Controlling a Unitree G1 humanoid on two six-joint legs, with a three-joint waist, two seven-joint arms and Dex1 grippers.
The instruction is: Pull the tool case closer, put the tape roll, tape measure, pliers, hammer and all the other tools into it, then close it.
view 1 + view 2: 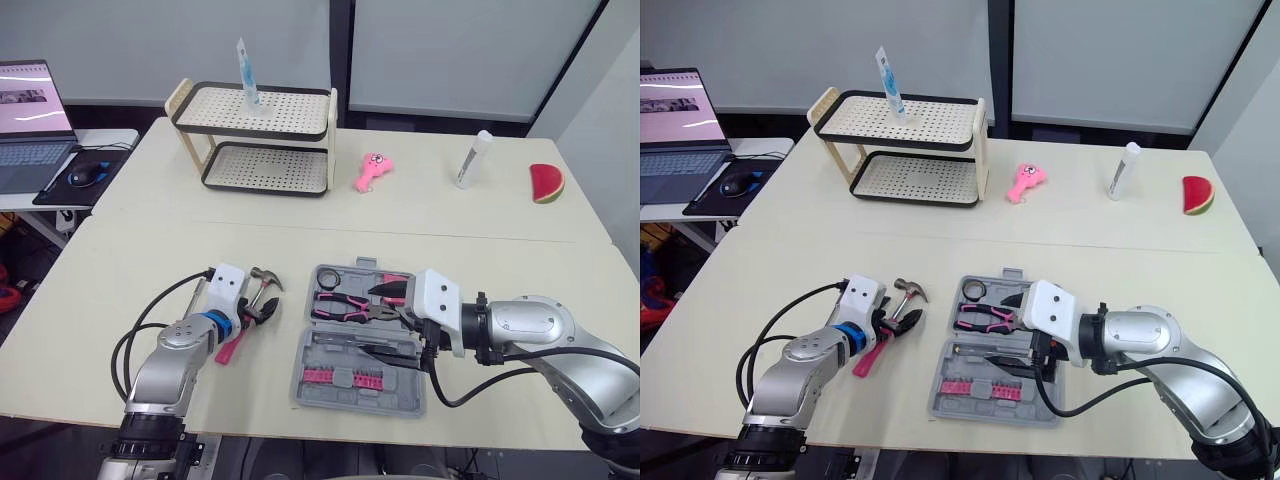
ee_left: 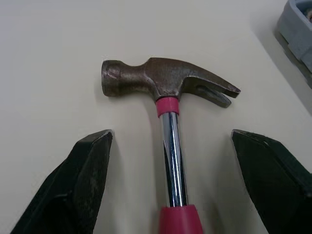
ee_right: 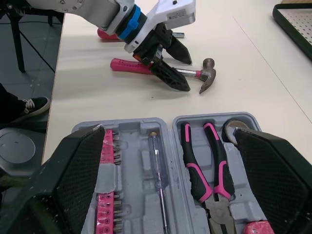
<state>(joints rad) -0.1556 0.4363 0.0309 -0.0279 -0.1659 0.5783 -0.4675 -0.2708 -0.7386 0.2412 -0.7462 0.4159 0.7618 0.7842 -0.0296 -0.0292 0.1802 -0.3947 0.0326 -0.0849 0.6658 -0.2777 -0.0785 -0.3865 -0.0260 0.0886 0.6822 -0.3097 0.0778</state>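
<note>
The grey tool case lies open near the table's front edge. Pink-handled pliers, a screwdriver, a row of pink bits and a tape roll rest in its moulded slots. Left of the case, the hammer lies flat on the table, with a steel shaft and a pink grip. My left gripper is open, one finger on each side of the shaft. Over the case, my right gripper is open and holds nothing.
A two-tier perforated rack with an upright tube stands at the back. A pink toy, a white bottle and a watermelon slice lie at the far right. A laptop and mouse sit on a side desk.
</note>
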